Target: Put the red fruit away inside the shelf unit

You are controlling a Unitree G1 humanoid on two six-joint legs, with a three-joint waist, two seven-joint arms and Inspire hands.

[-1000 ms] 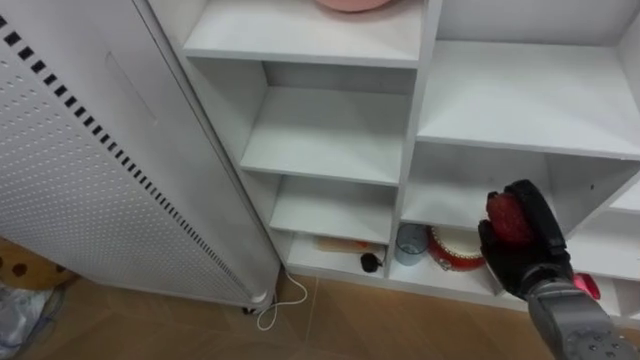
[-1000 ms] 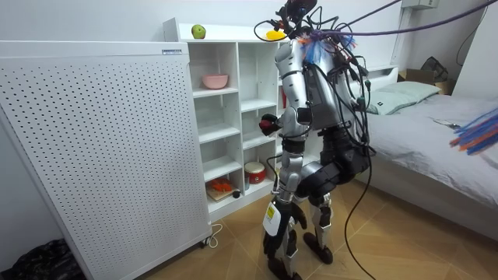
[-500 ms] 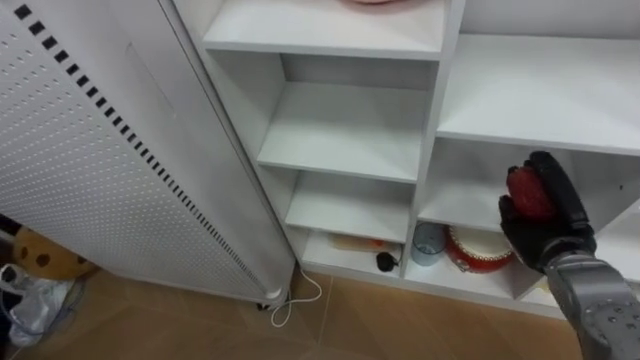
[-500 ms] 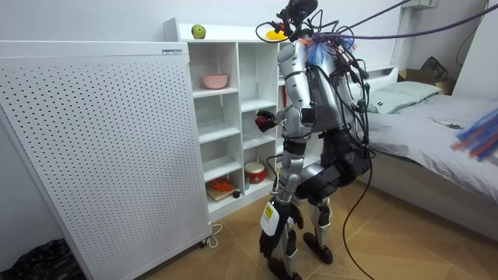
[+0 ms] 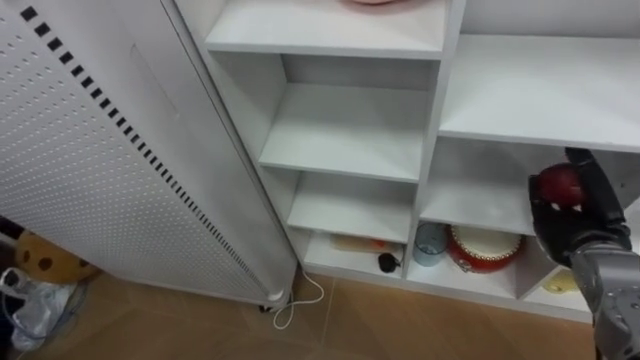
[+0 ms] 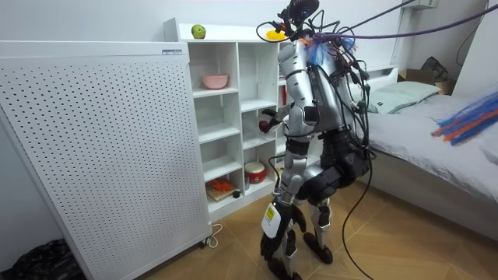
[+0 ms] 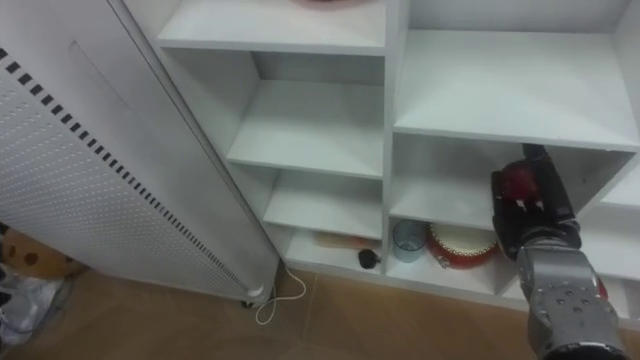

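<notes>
A red fruit [image 5: 560, 185] sits in the robot's right hand [image 5: 575, 228], its dark fingers opening around it. The hand holds it up at the front of the white closet [image 5: 432, 150], before the right-hand column of compartments, at the level of the second shelf from the floor. Whether the fruit is already inside that compartment or just in front of it cannot be told.

Directly below, in the bottom compartment, stand a round red tin [image 5: 486, 247] and, just beside it on the left, a pale blue cup [image 5: 430, 243]. One column over, the lowest shelf holds a flat wooden board [image 5: 352, 243] and a small black object [image 5: 386, 262].

In the room view the robot stands upright on the wooden floor, close to the closet and facing it, with a bed [image 6: 436, 132] behind it. A pink bowl [image 6: 215, 81] rests on an upper shelf; a green apple [image 6: 198, 32] and a yellow fruit [image 6: 274, 34] lie on the closet's top. A white perforated panel [image 5: 80, 150] stands against the closet's left side, and a white cord [image 5: 298, 300] loops on the floor at its foot.
</notes>
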